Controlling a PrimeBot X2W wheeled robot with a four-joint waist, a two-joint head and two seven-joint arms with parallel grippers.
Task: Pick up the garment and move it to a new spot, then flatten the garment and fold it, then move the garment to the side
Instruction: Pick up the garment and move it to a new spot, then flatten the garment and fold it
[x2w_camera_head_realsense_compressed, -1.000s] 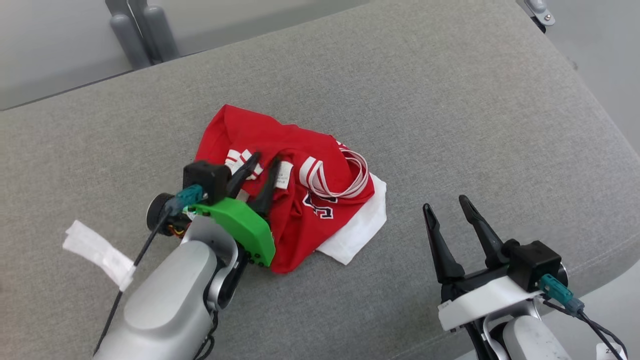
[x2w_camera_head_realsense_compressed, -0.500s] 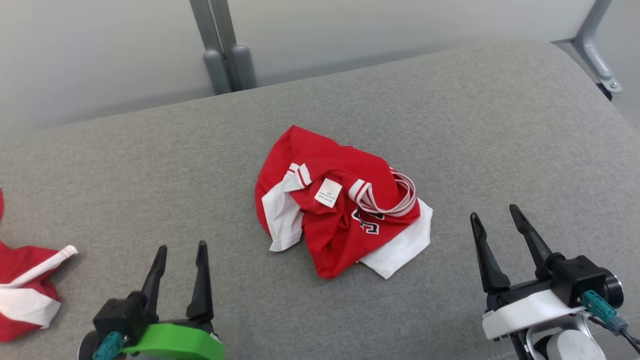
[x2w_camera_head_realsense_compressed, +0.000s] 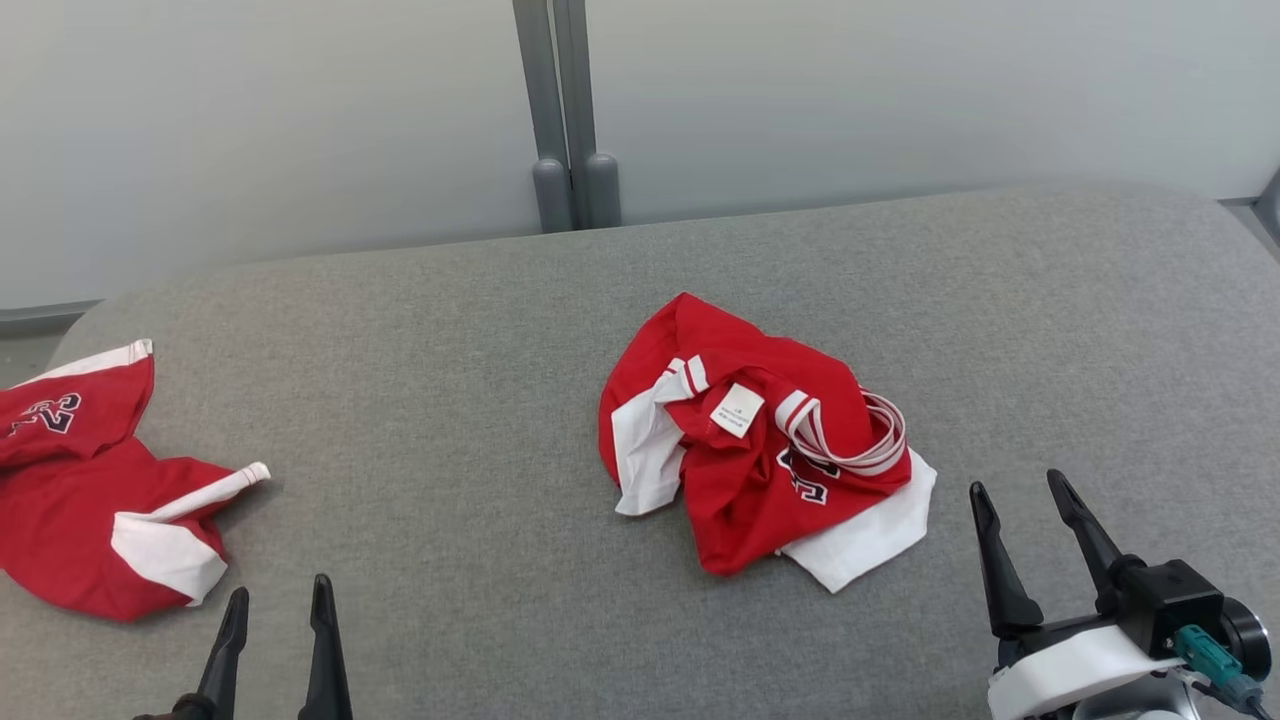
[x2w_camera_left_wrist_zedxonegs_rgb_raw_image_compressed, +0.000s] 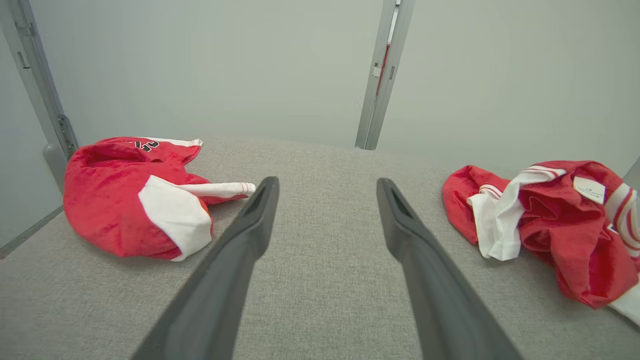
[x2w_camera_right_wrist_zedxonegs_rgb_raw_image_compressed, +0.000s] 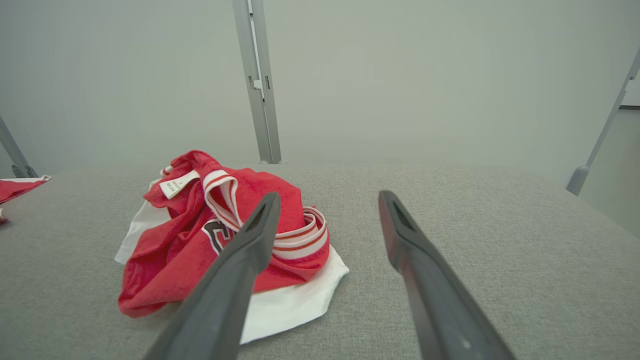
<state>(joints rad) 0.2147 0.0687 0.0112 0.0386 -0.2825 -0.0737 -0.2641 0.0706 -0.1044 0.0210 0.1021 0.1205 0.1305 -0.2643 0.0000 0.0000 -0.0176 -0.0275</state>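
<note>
The garment is a crumpled red and white jersey with a white label, lying in a heap on the middle of the grey cushion. It also appears in the left wrist view, garment, and in the right wrist view, garment. My left gripper stands open at the lower left, well apart from it, with nothing between its fingers. At the lower right, my right gripper is open too, just right of the heap, and holds nothing.
A second red and white garment lies bunched at the cushion's far left edge, also seen as the second garment in the left wrist view. A grey metal post stands against the pale wall behind. The cushion's right edge shows at the upper right, far from my right arm.
My left gripper has let go of the garment, opened and drawn back to the lower left. The garment now lies free in a heap. The head camera has turned left and tilted up.
</note>
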